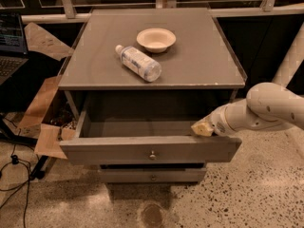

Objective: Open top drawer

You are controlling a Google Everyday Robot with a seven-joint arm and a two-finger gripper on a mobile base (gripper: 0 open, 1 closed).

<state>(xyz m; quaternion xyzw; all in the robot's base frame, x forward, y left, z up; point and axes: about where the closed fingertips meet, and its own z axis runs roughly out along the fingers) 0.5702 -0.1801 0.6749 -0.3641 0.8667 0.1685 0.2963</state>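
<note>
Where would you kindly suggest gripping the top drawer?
On the top drawer, probably the round knob centred on its flat front, approached from the front: nothing else protrudes. The gripper is at the front's top edge, right end.

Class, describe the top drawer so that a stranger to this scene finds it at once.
Start at the grey cabinet with a bottle and a bowl on top. Directly under that top is the top drawer, pulled out, with the gripper at its front edge. Its front is wider and taller than the lower drawer front below.
</note>
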